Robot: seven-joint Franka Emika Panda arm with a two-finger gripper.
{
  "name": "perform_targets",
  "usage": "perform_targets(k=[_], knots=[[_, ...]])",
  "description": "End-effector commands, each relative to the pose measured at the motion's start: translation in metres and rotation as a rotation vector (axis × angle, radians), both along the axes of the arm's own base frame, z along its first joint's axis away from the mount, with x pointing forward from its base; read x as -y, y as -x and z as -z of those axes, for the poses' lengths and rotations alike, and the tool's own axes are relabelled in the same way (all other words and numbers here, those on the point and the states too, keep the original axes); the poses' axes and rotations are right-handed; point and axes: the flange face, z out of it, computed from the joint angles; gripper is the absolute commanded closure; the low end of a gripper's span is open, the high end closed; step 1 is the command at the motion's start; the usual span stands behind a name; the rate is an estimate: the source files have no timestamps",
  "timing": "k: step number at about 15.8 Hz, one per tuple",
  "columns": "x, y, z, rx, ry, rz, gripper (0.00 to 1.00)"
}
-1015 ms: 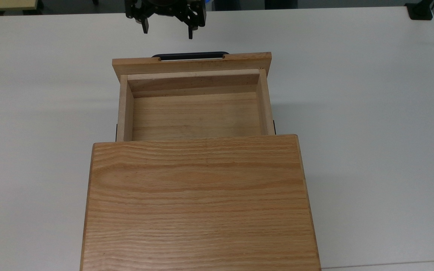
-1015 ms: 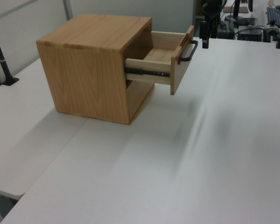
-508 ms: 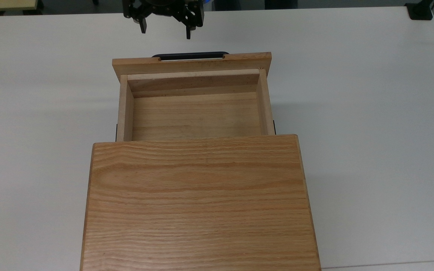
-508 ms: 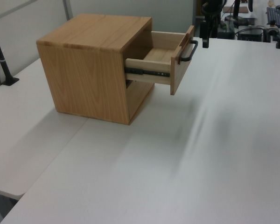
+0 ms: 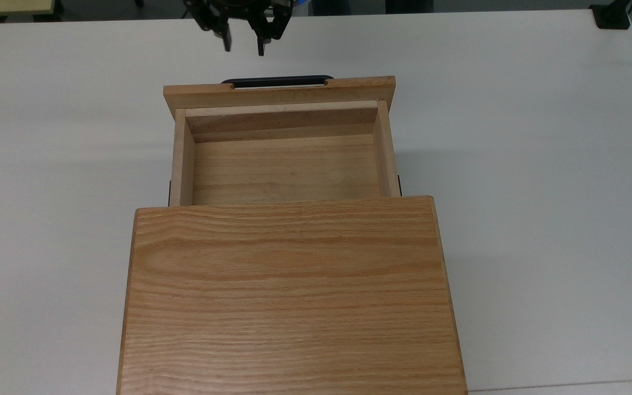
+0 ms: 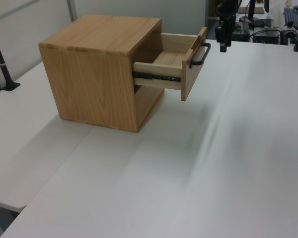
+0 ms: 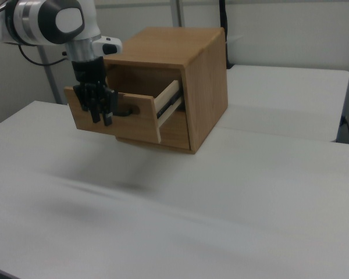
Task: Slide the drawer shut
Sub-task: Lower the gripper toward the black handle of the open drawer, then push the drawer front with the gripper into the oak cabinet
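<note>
The drawer (image 5: 283, 164) stands pulled well out of the wooden cabinet (image 5: 288, 296), its inside bare, its front panel carrying a long black bar handle (image 5: 277, 81). My gripper (image 5: 244, 47) hangs above the white table just beyond the handle, a little toward the top view's left of the handle's middle, touching nothing. Its fingers are open with a narrow gap and hold nothing. In the left view the gripper (image 6: 222, 45) sits just right of the drawer (image 6: 171, 64) front. In the right view the gripper (image 7: 100, 118) hangs in front of the drawer (image 7: 136, 125) panel beside the handle (image 7: 127, 111).
The cabinet rests on a wide white table (image 5: 513, 164) with open surface on both sides of the drawer. A black clamp base (image 5: 611, 16) sits at the top view's far right corner. A black post with cables (image 6: 0, 54) stands at the left view's left edge.
The fingers have drawn much closer together over the last second. The gripper has stayed above the table beyond the handle, and the drawer has not moved.
</note>
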Motion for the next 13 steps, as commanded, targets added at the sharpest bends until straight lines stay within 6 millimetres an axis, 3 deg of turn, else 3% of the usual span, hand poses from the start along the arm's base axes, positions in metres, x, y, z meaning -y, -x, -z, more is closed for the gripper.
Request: perform_targets(k=[1,8,13], knots=[[-0.018,0.016,0.007,-0.040,-0.014,-0.051,1.00],[-0.038,0.009,0.020,-0.027,-0.024,-0.190,1.00],[-0.048,-0.023,0.040,0.063,-0.026,-0.211,1.00]])
